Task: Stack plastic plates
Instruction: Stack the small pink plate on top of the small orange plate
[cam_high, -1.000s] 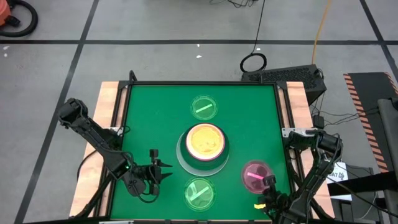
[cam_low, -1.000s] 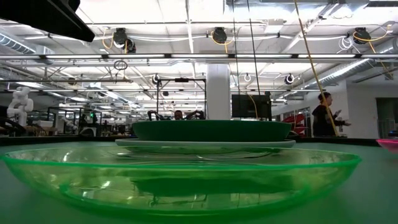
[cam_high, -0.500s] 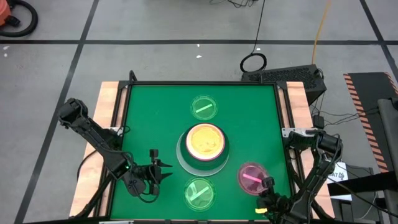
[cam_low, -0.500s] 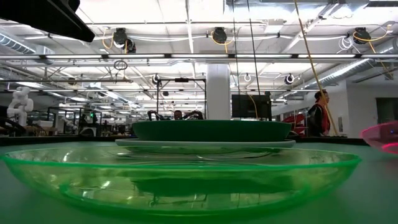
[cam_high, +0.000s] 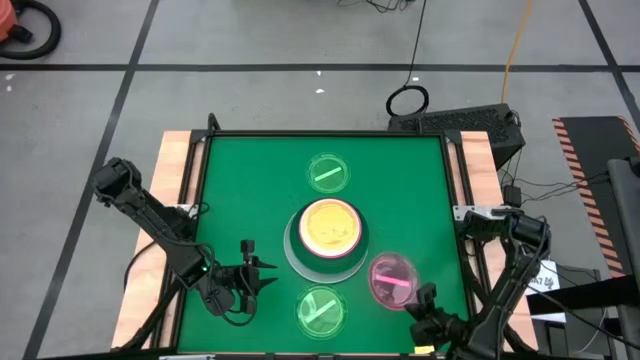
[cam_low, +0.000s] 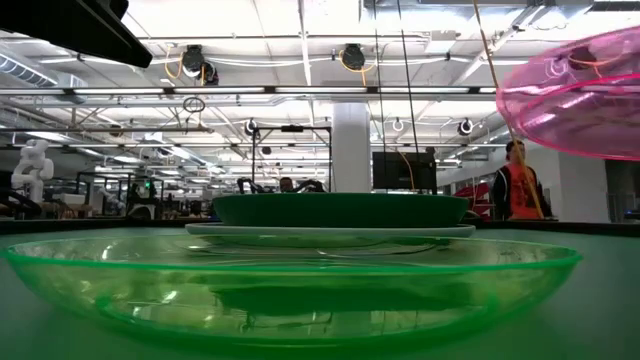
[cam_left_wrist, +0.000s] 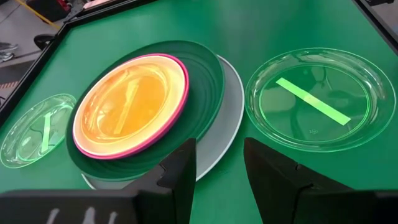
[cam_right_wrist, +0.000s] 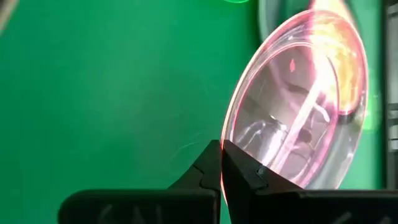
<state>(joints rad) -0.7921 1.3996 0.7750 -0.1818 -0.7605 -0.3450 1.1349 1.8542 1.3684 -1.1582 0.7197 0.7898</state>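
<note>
Pink striped plate (cam_high: 391, 280) sits pinched by its rim in the right gripper (cam_high: 420, 298), whose fingers are fully closed on the thin edge; an edge grip looks like the only workable hold on something this flat. In the low view the plate (cam_low: 575, 90) hangs clear above the table (cam_high: 230, 180) and tilted, which should let it pass over the rim of the stack rather than catch on it. It is just beside the near right side of the central stack, not yet over it. That stack is built largest first: pale mint-white plate (cam_left_wrist: 225, 130) at the bottom, dark green plate (cam_left_wrist: 202, 71) on it, bright pink plate (cam_left_wrist: 180, 93) above, orange plate (cam_left_wrist: 127, 102) on top, so each smaller plate nests inside the one below. Two translucent green striped plates lie apart on the table, one on the far side (cam_high: 328, 173), one on the near side (cam_high: 321, 309). Left gripper (cam_high: 262, 275) waits raised at the near left of the stack, fingers (cam_left_wrist: 180, 174) partly open, holding nothing. Likely next step: carry the pink striped plate over the orange plate and release.
</note>
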